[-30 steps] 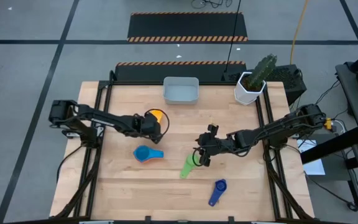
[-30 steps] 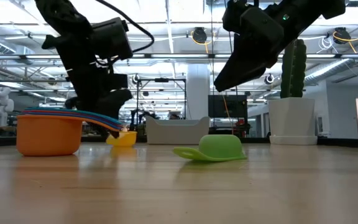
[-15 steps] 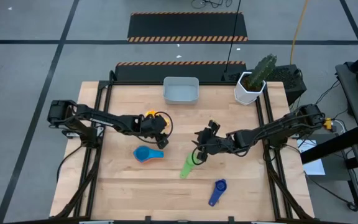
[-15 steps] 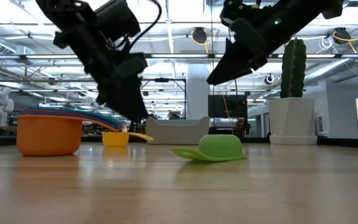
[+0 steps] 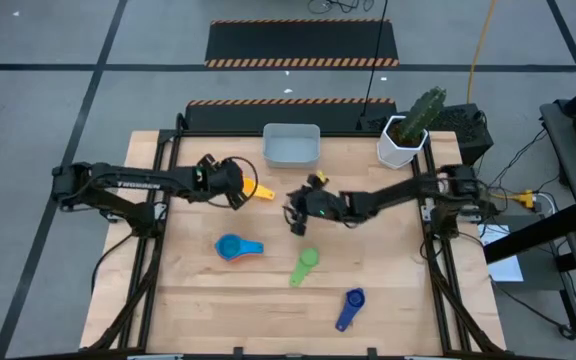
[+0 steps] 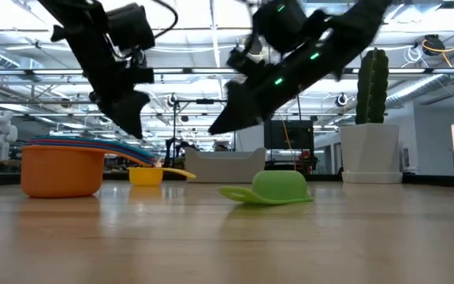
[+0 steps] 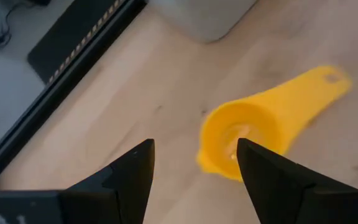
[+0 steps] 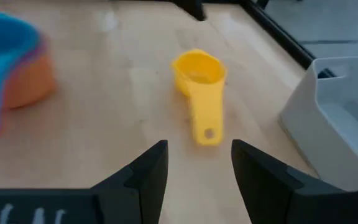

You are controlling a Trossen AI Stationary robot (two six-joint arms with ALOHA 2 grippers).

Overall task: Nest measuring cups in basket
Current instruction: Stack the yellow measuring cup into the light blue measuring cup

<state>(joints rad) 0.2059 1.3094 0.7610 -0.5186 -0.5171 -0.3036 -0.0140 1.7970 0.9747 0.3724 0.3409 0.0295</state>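
Table (image 5: 198,310) of pale wood carrying the scattered measuring cups. The basket (image 5: 291,146) sits at the middle of the far edge, with a white pot of cactus (image 5: 405,138) at the far right corner. The yellow cup (image 5: 255,188) lies upright on the wood just on the near side of the basket, handle toward the right edge. The left gripper (image 5: 234,190) hovers just beside this cup, fingers (image 7: 132,180) spread apart and holding nothing. The right gripper (image 5: 295,213) hangs near the table's centre, facing the yellow cup, its fingers (image 8: 143,177) likewise parted and empty. A nested stack of cups (image 5: 233,247), light blue uppermost over an orange base, stands left of centre. The green cup (image 5: 304,265) lies mouth-down toward the near edge. A dark blue cup (image 5: 350,306) rests close to the near edge, right of centre.
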